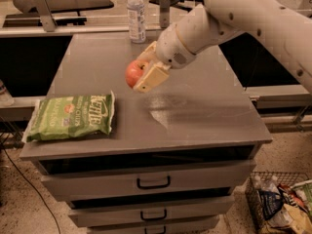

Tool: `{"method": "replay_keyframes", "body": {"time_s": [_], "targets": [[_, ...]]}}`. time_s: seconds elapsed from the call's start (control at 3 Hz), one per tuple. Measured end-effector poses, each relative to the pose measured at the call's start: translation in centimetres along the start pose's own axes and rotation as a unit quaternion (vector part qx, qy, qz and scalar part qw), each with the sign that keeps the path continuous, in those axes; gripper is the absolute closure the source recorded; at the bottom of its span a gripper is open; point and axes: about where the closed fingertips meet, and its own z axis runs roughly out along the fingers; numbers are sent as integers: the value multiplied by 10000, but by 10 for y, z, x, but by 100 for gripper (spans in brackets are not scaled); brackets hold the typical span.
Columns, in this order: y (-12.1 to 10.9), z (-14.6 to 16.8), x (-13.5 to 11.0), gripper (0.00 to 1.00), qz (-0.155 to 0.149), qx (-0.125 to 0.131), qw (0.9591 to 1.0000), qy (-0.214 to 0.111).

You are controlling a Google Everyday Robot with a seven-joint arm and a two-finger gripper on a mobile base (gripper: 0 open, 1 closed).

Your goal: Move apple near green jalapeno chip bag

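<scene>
The red-orange apple [133, 72] is held in my gripper [142, 73], lifted above the grey cabinet top [195, 106] near its middle. The gripper's pale fingers [151, 77] are shut around the apple. The white arm reaches in from the upper right. The green jalapeno chip bag [70, 116] lies flat at the front left corner of the cabinet top, with white "Kettle" lettering. The apple is up and to the right of the bag, only a short gap away from its right end.
A clear water bottle [137, 14] stands at the back edge of the cabinet top. A grey post [165, 6] stands behind it. Drawers [153, 182] face front below. A wire basket with packets [280, 204] sits on the floor at the lower right.
</scene>
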Motion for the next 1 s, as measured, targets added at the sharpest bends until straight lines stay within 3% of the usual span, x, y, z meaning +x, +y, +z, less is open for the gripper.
{"method": "replay_keyframes", "body": {"time_s": [0.33,0.67,1.0], "targets": [[6,29,-6,100,-153,-236,9995,121],[11,52,-6,84,-262,-430,9982,322],[15,64,-1,62,-295,-535,9970,478]]}}
